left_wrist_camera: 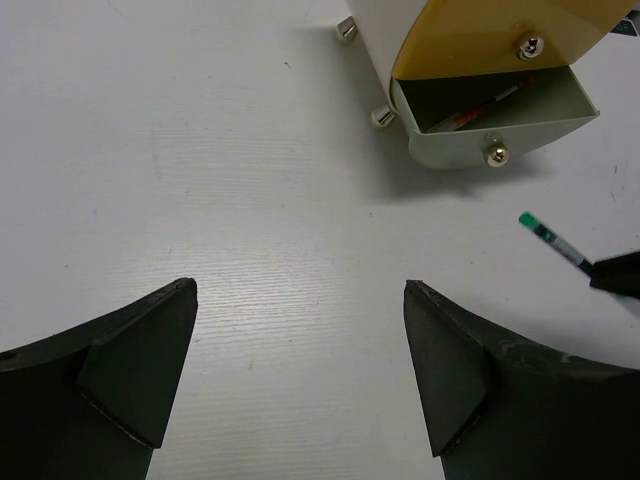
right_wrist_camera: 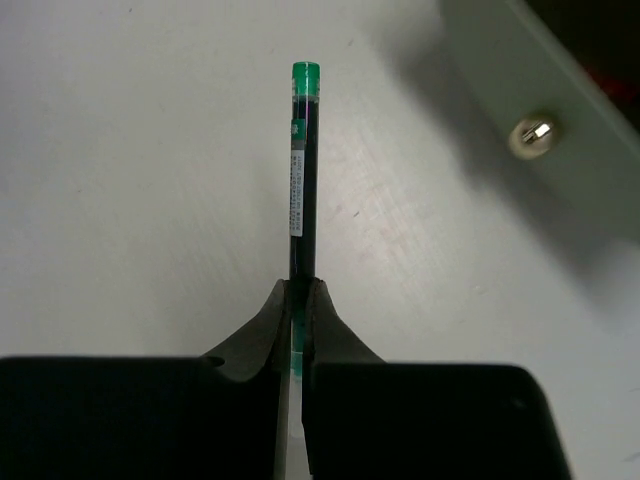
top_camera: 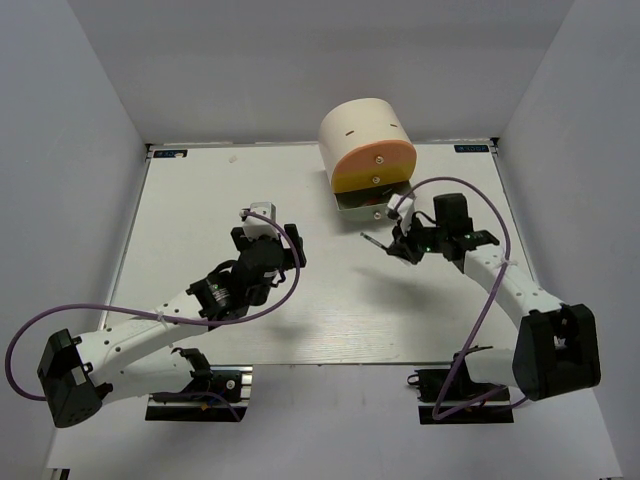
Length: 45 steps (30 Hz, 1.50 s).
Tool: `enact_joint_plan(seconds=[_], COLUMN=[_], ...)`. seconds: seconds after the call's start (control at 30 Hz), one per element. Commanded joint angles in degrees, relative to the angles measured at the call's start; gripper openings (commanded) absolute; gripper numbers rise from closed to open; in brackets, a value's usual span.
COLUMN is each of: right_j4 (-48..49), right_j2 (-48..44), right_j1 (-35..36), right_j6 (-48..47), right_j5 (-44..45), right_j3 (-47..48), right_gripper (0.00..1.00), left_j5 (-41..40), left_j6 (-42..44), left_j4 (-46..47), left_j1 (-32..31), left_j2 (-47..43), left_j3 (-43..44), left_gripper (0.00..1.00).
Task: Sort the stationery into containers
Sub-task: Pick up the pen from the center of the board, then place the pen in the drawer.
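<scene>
White tabletop point(top_camera: 200, 220) lies beneath a green-ended pen point(right_wrist_camera: 303, 170), pinched at its tail by the right tool point(right_wrist_camera: 302, 292) near the open pale green drawer point(left_wrist_camera: 450, 152). It is judged light, stiff and slick, better taken mid-barrel; the left tool point(left_wrist_camera: 300, 290) is held spread and empty.

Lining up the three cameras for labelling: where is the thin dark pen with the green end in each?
Top external: thin dark pen with the green end, right of centre, in the right pincer.
Left wrist: pen at the right edge.
Right wrist: pen at centre, pointing up.
Shared landmark: open pale green drawer with a metal knob.
</scene>
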Motion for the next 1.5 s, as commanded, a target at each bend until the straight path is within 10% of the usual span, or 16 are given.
enact_joint_plan(seconds=[0.0, 0.57, 0.9, 1.07, 1.17, 1.27, 1.4, 1.47], right_j4=[3.9, -19.7, -20.1, -15.7, -14.3, -14.4, -14.4, -16.7], right_j2=[2.3, 24.4, 33.1, 33.6, 33.2, 32.4, 31.2, 30.6], right_j1=[-0.4, -3.0, -3.5, -3.2, -3.3, -3.6, -4.5, -4.7], right_j6=[-8.6, -65.6, -66.8, -63.7, -60.9, -58.3, -55.5, -54.8], right_j5=[0.1, 1.9, 2.5, 2.9, 2.7, 1.6, -1.0, -2.7], right_j3=[7.5, 37.1, 43.7, 42.5, 42.3, 42.4, 42.2, 42.4], right_gripper=[0.00, 0.00, 0.01, 0.43, 0.45, 0.42, 0.00, 0.00], left_j5=[-0.3, 0.2, 0.2, 0.2, 0.2, 0.2, 0.8, 0.8], left_j6=[-0.4, -2.1, -1.6, -1.0, -0.4, -0.4, 0.1, 0.1], left_j4=[0.5, 0.1, 1.2, 1.7, 2.2, 2.7, 3.3, 3.3], left_j1=[0.0, 0.0, 0.0, 0.0, 0.0, 0.0, 0.0, 0.0], left_j2=[-1.5, -3.0, -2.0, -2.0, -0.9, -0.4, 0.1, 0.6], left_j3=[-0.5, -1.6, -1.6, -1.6, -1.6, -1.6, -1.6, -1.1], left_gripper=[0.94, 0.94, 0.94, 0.94, 0.94, 0.94, 0.94, 0.94])
